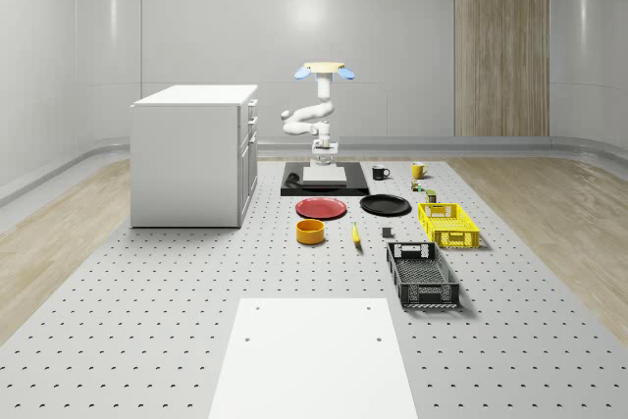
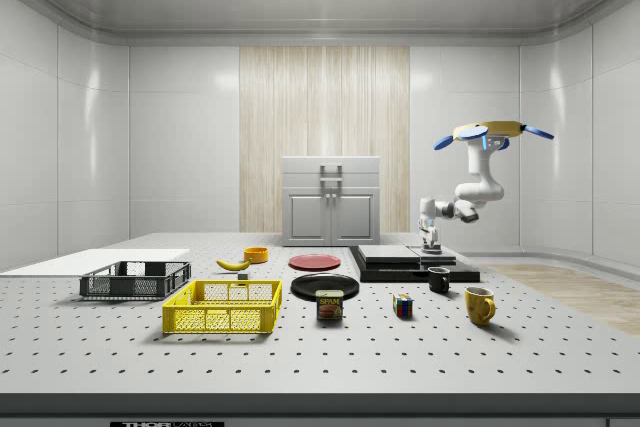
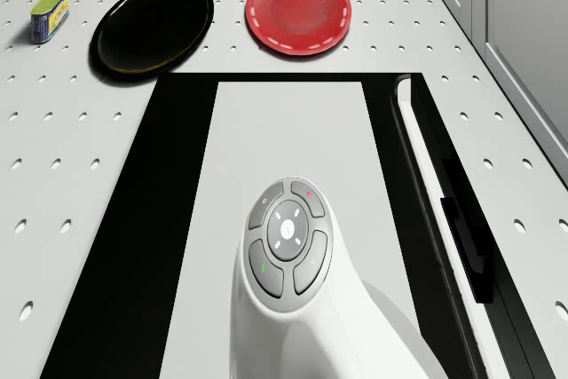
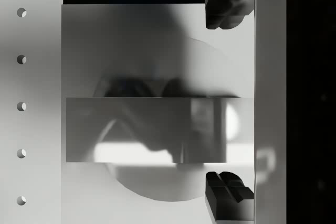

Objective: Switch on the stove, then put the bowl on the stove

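The stove (image 1: pixel 325 182) is a black slab with a pale plate (image 3: pixel 293 148) on the perforated table, beside the white cabinet. My drone (image 1: pixel 324 71) hovers over the stove's far end, and the arm hangs down from it. The gripper (image 4: pixel 229 100) points straight down, close above the pale plate near its edge with the black rim. Its dark fingertips (image 4: pixel 229 3) stand wide apart, open, holding nothing. The side view puts the gripper (image 2: pixel 432 242) just over the stove (image 2: pixel 410 262). An orange bowl (image 1: pixel 310 231) sits on the table in front of the red plate, far from the gripper.
A red plate (image 1: pixel 321 207) and a black plate (image 1: pixel 385 204) lie just before the stove. A banana (image 1: pixel 355 234), yellow basket (image 1: pixel 448 223), black basket (image 1: pixel 422 274), two mugs (image 1: pixel 381 172) and a can (image 3: pixel 49 13) stand on the whole-scene view's right. The cabinet (image 1: pixel 191 154) flanks the left.
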Controlling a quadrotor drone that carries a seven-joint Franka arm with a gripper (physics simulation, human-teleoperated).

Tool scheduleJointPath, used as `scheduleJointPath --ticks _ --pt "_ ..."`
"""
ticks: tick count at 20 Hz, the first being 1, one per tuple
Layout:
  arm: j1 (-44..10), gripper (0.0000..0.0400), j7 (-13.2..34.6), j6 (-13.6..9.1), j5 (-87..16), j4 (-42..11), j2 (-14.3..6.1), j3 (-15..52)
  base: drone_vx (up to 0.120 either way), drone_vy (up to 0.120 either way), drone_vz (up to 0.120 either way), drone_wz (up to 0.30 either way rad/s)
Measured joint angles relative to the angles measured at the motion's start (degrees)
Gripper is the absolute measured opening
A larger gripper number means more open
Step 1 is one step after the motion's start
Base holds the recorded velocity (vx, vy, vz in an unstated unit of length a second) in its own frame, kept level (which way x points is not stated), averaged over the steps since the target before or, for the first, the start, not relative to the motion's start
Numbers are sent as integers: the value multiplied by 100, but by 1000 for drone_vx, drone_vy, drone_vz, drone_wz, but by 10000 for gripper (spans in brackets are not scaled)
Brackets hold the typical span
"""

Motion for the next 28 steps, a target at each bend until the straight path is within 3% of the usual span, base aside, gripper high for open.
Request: scheduleJointPath --ticks 25,27,28 --pt "-574 400 312 188 28 301 -55 44 0 0 0 0" --pt "-1023 400 1147 303 142 272 -295 133 0 0 0 0" --pt "-1057 400 1110 376 179 291 -360 146 0 0 0 0"
